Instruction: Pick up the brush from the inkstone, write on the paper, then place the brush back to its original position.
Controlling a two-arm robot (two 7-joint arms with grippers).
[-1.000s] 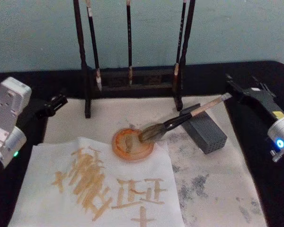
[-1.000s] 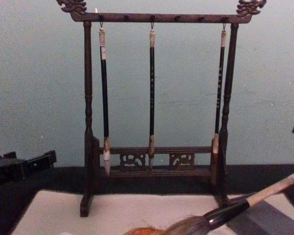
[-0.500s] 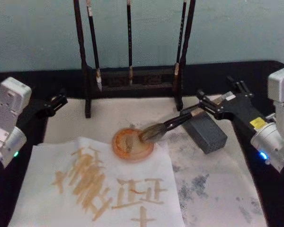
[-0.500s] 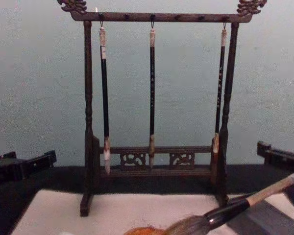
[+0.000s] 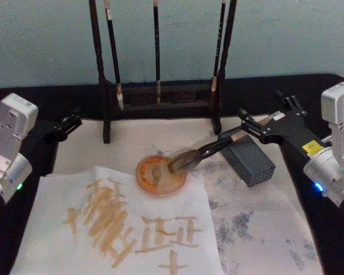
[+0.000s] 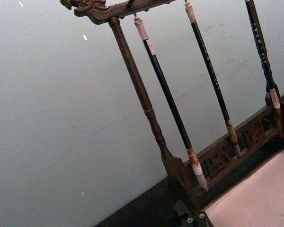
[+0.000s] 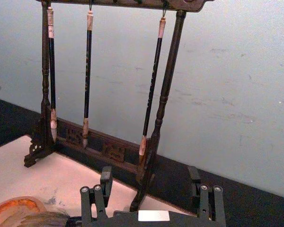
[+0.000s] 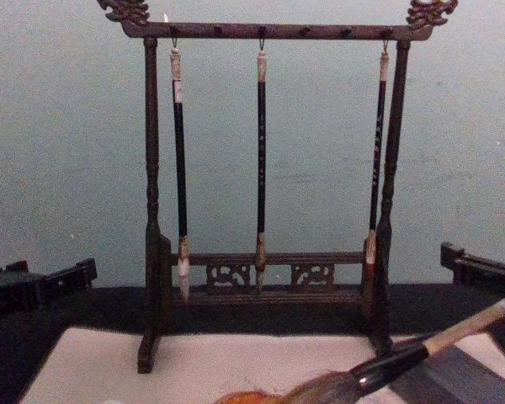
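A dark wooden rack (image 8: 269,269) stands upright at the back of the black tabletop (image 5: 309,86), its carved top bar (image 8: 273,29) ending in ornate finials. Three slim black-shafted brushes (image 8: 260,160) hang from the bar, tips down, well apart from one another: one near the left post, one in the middle, one just beside the right post. A fretwork rail (image 8: 273,274) joins the posts low down. A pale blue-green wall (image 5: 286,34) rises behind. A grey-stained felt mat (image 5: 264,229) lies under the rack's feet. On it sits a dark grey block (image 5: 249,160).
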